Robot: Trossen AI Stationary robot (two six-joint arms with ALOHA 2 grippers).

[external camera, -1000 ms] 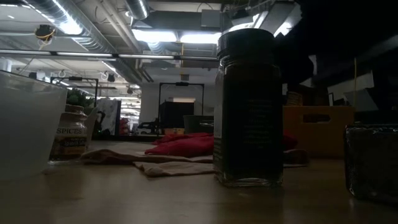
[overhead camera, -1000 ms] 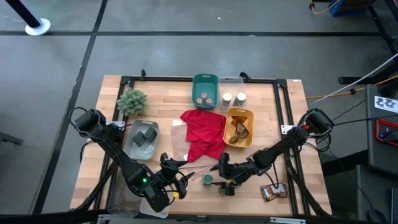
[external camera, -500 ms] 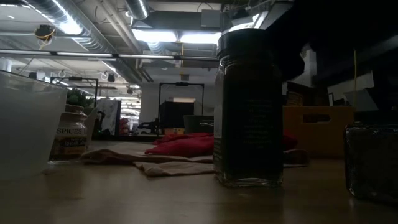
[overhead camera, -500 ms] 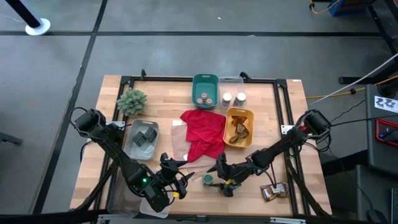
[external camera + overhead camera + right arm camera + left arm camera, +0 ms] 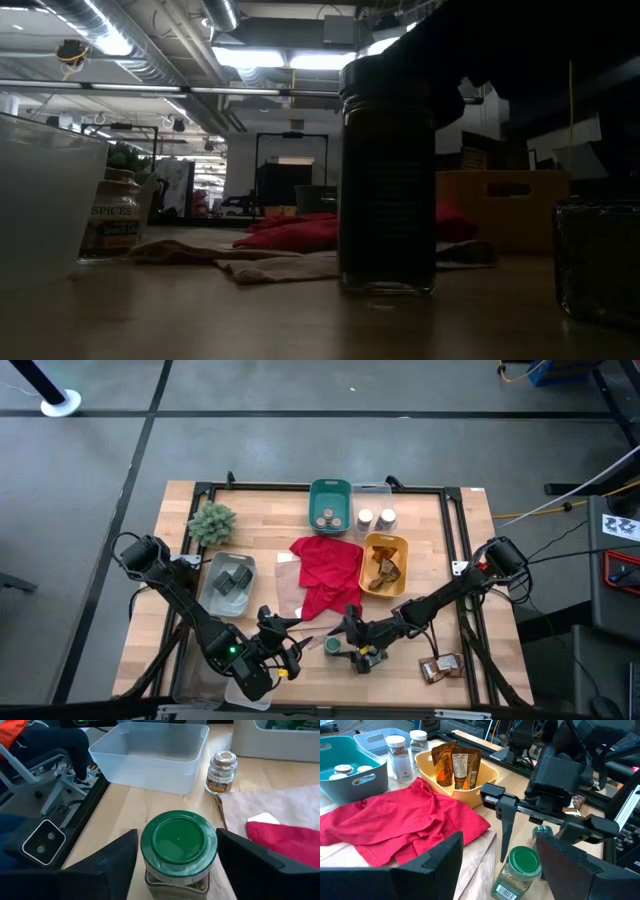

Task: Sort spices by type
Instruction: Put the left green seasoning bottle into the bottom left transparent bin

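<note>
A small jar with a green lid (image 5: 331, 647) stands upright on the wood near the table's near edge; it also shows in the right wrist view (image 5: 178, 845) and stands dark in the low view (image 5: 387, 175). My right gripper (image 5: 341, 644) is open, and its two fingers stand on either side of the jar's lid, reaching level from the table's right. My left gripper (image 5: 290, 644) waits open just left of the jar, holding nothing. A tan-lidded jar (image 5: 222, 771) stands beside a clear bin (image 5: 150, 751). My right gripper has one finger (image 5: 117, 867) and the other finger (image 5: 247, 862) close beside the green lid (image 5: 150, 845), coming level from the table's right. Whether either finger touches the jar, I cannot tell. The jar stands upright on the table.
A red cloth (image 5: 325, 573) lies mid-table. Behind it are a teal bin (image 5: 330, 490) with jars, two white-lidded jars (image 5: 375, 518), and a yellow bin (image 5: 402, 575) of brown packets. A grey tray (image 5: 213, 592) holds dark tins, beside a plant (image 5: 212, 522). More packets (image 5: 440, 668) lie near right.
My right gripper has moved toward the table's left until its fingers stand around the green-lidded jar. The jar, still upright, has slid a little toward the left and away from the near edge.
</note>
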